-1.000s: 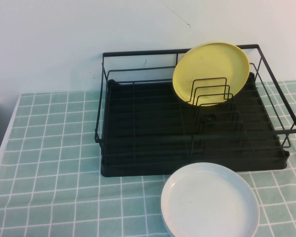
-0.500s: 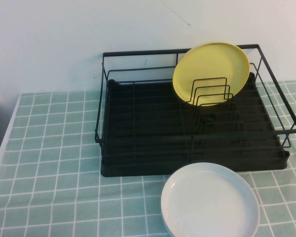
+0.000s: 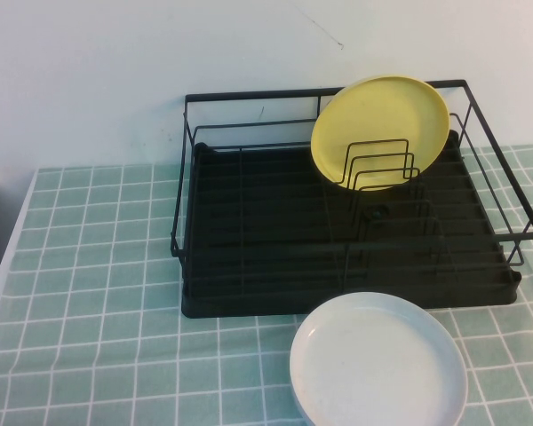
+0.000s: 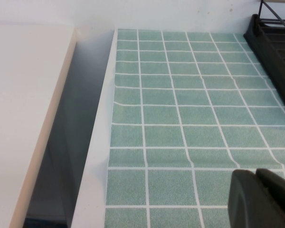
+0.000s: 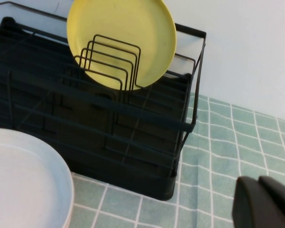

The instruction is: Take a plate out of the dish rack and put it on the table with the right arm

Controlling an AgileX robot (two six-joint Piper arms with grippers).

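Note:
The glossy white plate [image 3: 378, 362] lies flat on the green tiled table [image 3: 89, 266], just in front of the black dish rack [image 3: 249, 231]. It also shows in the right wrist view [image 5: 23, 175], next to the rack [image 5: 47, 95]. Neither arm shows in the high view. My right gripper [image 5: 259, 179] is shut and empty, above the tiles beside the rack's corner and apart from the plate. My left gripper [image 4: 255, 172] is shut and empty over bare tiles near the table's left edge, with the rack's corner [image 4: 275, 42] far off.
A yellow plate [image 3: 379, 124] stands upright in the wire dividers at the rack's back right, seen too in the right wrist view [image 5: 123, 28]. A white wall rises behind the rack. A dark gap [image 4: 61, 142] runs along the table's left edge.

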